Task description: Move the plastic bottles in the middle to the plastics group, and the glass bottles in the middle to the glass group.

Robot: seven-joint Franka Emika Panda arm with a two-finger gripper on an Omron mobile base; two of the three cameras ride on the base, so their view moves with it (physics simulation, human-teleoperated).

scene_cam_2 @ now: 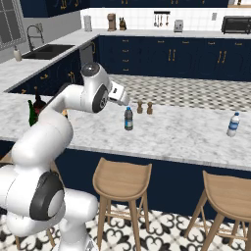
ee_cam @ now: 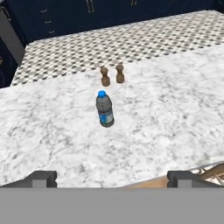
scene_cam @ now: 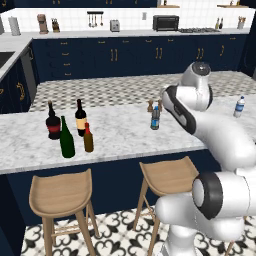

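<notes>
The marble tabletop [scene_cam: 125, 135] carries every item in an upright position. The bluish bottle [scene_cam: 155, 118] stands alone near the middle, just in front of two wooden shakers [scene_cam: 154, 105]; the hand view shows it ahead of the claw [ee_cam: 112, 178], with bare marble between them, so nothing is touched. The claw's two fingertips [ee_cam: 41, 178] sit far apart at the bottom of that view, spread wide and holding nothing. In the left base view, four bottles cluster toward the left end of the tabletop: a squat wine bottle [scene_cam: 53, 122] with a red label, a slimmer wine bottle [scene_cam: 80, 119] with a yellow-orange label beside it, and nearer the front edge a plain green bottle [scene_cam: 66, 139] and a shorter amber bottle [scene_cam: 88, 139] with a red cap, just beside each other and close to the wine bottles. A pale water bottle [scene_cam: 239, 106] with a blue cap stands well apart at the right end, also seen in the right base view. The white arm [scene_cam_2: 78, 100] reaches over the tabletop from the stool side. Three wooden stools [scene_cam: 62, 197] stand below the front edge.
</notes>
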